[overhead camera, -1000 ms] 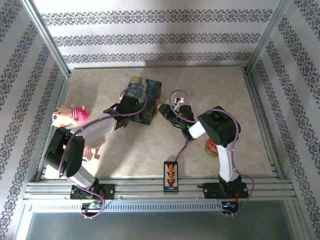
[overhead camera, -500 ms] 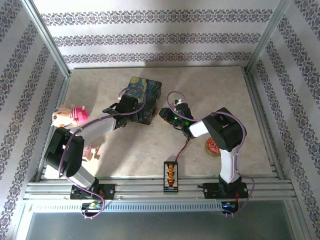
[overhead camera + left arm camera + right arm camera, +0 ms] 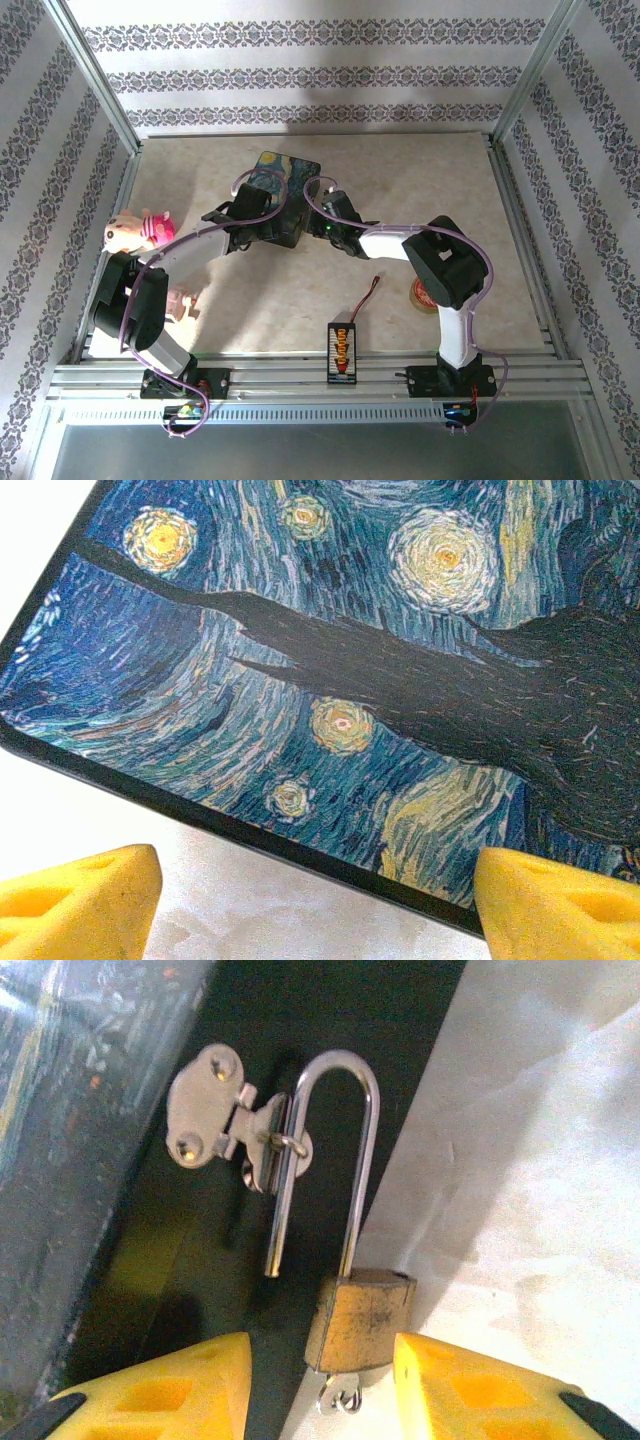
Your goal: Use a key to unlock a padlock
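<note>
You have bare surface (image 3: 440,180) open at the far right, more free room on the near side of the painted box (image 3: 290,185), that box standing between your left gripper (image 3: 262,215) and right gripper (image 3: 318,222), pink toy (image 3: 140,230) crowding the left edge, connector board (image 3: 342,350) and round disc (image 3: 425,293) nearer the front

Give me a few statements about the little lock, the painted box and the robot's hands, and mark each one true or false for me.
1. The padlock has its shackle sprung open, with one leg free of the brass body. True.
2. The padlock lies loose, far from the box. False: its shackle hooks through the silver clasp on the painted box.
3. The left hand is shut tight. False: its yellow fingers stand wide apart above the edge of the box lid.
4. A pink plush toy sits at the left side of the table. True.
5. The box lid is plain red. False: it shows a swirling blue night sky with yellow stars.
</note>
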Available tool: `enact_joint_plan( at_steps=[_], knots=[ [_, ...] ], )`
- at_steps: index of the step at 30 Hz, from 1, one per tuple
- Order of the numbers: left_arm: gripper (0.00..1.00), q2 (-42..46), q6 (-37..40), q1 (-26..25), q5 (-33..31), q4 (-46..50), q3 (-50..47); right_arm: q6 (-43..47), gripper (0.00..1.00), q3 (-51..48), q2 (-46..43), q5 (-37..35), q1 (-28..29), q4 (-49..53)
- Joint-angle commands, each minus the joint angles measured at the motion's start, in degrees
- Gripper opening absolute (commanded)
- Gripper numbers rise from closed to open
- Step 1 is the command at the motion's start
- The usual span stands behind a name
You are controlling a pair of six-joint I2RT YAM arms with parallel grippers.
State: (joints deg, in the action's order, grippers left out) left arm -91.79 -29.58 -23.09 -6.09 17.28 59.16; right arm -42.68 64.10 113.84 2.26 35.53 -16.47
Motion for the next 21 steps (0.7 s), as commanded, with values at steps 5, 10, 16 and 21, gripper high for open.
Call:
enact_joint_plan(
  at_steps=[5,10,16,21],
  knots=[
    [0.8,-1.9,1.0,1.8,-0.9,6.1,-2.0,3.1,0.42,4.7,2.4,-4.2,1.3,7.0],
    [0.79,-2.0,0.8,1.9,-0.3,5.9,-2.4,3.6,0.42,6.6,3.9,-5.3,1.8,10.0],
    [0.79,-2.2,0.7,1.8,0.1,5.7,-2.2,5.2,0.42,8.3,4.6,-7.8,2.5,14.0],
    [0.79,-2.3,0.9,1.8,-0.1,5.9,-2.3,6.0,0.42,9.1,4.9,-8.0,2.6,15.2]
  ],
)
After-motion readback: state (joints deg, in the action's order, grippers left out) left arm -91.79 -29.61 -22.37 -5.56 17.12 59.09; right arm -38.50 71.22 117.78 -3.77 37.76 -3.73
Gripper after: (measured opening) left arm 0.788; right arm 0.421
